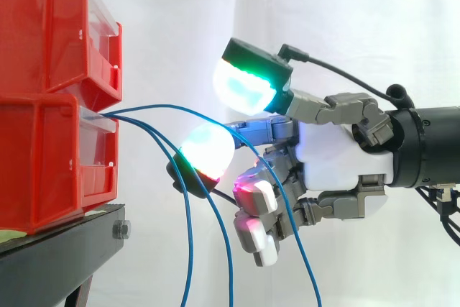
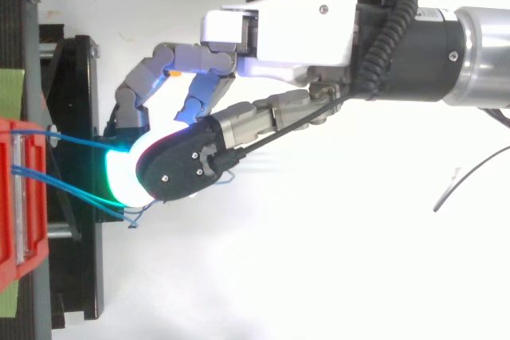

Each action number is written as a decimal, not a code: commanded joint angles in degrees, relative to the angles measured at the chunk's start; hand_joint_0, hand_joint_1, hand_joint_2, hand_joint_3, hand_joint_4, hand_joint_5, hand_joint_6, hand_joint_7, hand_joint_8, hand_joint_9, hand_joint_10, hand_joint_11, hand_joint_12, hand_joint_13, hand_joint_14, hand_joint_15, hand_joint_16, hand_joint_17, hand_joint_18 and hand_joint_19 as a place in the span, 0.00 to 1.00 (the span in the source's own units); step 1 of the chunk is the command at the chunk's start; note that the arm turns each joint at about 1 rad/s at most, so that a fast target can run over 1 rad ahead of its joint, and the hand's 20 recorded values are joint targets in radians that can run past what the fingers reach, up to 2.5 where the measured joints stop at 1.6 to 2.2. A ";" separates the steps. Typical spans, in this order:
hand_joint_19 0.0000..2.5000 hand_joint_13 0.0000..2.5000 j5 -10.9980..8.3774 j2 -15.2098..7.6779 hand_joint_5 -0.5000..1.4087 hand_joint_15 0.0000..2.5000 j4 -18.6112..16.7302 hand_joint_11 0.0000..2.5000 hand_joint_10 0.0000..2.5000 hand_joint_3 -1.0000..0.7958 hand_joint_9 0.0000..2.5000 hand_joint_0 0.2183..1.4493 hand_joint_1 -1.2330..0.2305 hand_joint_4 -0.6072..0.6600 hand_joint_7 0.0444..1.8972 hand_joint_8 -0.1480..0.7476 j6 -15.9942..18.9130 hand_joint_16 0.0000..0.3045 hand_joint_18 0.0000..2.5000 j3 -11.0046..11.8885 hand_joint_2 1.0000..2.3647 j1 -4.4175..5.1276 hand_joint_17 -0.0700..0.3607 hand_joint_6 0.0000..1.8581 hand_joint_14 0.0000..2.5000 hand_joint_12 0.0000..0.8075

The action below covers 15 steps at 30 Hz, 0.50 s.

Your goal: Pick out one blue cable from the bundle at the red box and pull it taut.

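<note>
Three thin blue cables leave the front of the lower red bin [image 1: 43,163] and hang down in front of the stand. The longest blue cable [image 1: 154,108] arcs right and drops across my hand [image 1: 345,159]; the other two cables [image 1: 188,249] fall nearer the bin. My hand reaches in from the right at cable height. Its upper glowing pad [image 1: 244,85] and a lower glowing pad [image 1: 208,150] stand apart, with no cable pinched between them. The lower fingers are bent inward. From above, my hand [image 2: 271,29] nears two cable strands [image 2: 76,142] by the bin [image 2: 16,197].
A second red bin [image 1: 50,26] sits on top of the lower one. Both rest on a black stand [image 1: 57,257] whose edge juts out under the cables. A white curtain hangs behind.
</note>
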<state>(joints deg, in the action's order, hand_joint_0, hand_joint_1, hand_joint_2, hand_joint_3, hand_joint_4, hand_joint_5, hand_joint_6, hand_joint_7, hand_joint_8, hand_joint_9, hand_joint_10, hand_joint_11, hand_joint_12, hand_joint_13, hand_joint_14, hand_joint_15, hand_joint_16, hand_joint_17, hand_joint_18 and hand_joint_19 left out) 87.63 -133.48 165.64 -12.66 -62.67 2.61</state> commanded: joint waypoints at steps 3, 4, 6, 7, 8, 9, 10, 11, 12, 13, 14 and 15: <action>0.31 0.38 0.00 -0.03 0.20 0.30 -0.14 0.35 0.01 0.32 0.44 0.30 0.56 0.47 0.44 0.42 0.00 0.16 0.29 0.00 0.00 -0.06 0.42 0.47 0.01 0.41; 0.30 0.38 0.00 0.06 0.19 0.31 -0.23 0.35 0.01 0.34 0.44 0.30 0.55 0.47 0.44 0.42 0.00 0.16 0.29 0.00 0.01 0.02 0.42 0.47 0.01 0.41; 0.31 0.38 0.00 -0.03 0.19 0.30 -0.23 0.35 0.01 0.37 0.44 0.29 0.54 0.47 0.44 0.42 0.00 0.16 0.29 0.00 0.01 -0.06 0.42 0.48 0.01 0.42; 0.31 0.38 0.00 0.06 0.19 0.31 -0.23 0.35 0.01 0.39 0.44 0.29 0.50 0.47 0.44 0.44 0.00 0.16 0.29 0.00 0.01 0.02 0.42 0.48 0.01 0.42; 0.31 0.38 0.00 -0.03 0.19 0.31 -0.23 0.35 0.01 0.39 0.43 0.29 0.50 0.48 0.44 0.44 0.00 0.17 0.29 0.00 0.01 0.02 0.42 0.48 0.01 0.42; 0.31 0.38 0.00 -0.03 0.19 0.31 -0.23 0.36 0.01 0.40 0.43 0.28 0.48 0.48 0.44 0.44 0.00 0.17 0.29 0.00 0.01 0.02 0.43 0.49 0.01 0.42; 0.31 0.38 0.00 -0.03 0.19 0.31 -0.23 0.36 0.01 0.42 0.43 0.28 0.46 0.48 0.44 0.44 0.00 0.17 0.29 0.00 0.01 -0.06 0.43 0.49 0.01 0.43; 0.31 0.38 0.00 -0.03 0.18 0.30 -0.23 0.35 0.01 0.42 0.43 0.28 0.46 0.48 0.44 0.43 0.00 0.17 0.29 0.00 0.01 0.02 0.43 0.49 0.01 0.42; 0.30 0.38 0.00 -0.03 0.18 0.30 -0.23 0.36 0.01 0.43 0.43 0.28 0.45 0.48 0.43 0.44 0.00 0.17 0.29 0.00 0.01 0.02 0.43 0.49 0.01 0.42; 0.30 0.38 0.00 0.06 0.19 0.30 -0.23 0.35 0.01 0.43 0.43 0.28 0.44 0.49 0.43 0.45 0.00 0.18 0.30 0.00 0.01 0.02 0.44 0.49 0.01 0.44; 0.30 0.38 0.00 -0.03 0.19 0.30 -0.23 0.35 0.01 0.44 0.43 0.28 0.44 0.48 0.43 0.45 0.00 0.18 0.30 0.00 0.01 0.02 0.45 0.50 0.01 0.44; 0.30 0.38 0.00 -0.03 0.19 0.30 -0.14 0.35 0.01 0.44 0.43 0.28 0.44 0.49 0.42 0.45 0.00 0.18 0.30 0.00 0.01 -0.06 0.45 0.50 0.01 0.44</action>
<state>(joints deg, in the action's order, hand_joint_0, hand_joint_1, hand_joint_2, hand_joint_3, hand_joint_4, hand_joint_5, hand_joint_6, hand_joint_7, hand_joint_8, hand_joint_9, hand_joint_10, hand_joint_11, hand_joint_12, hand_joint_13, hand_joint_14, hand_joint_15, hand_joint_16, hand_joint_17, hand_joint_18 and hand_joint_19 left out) 87.63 -133.47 165.42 -12.66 -62.67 2.62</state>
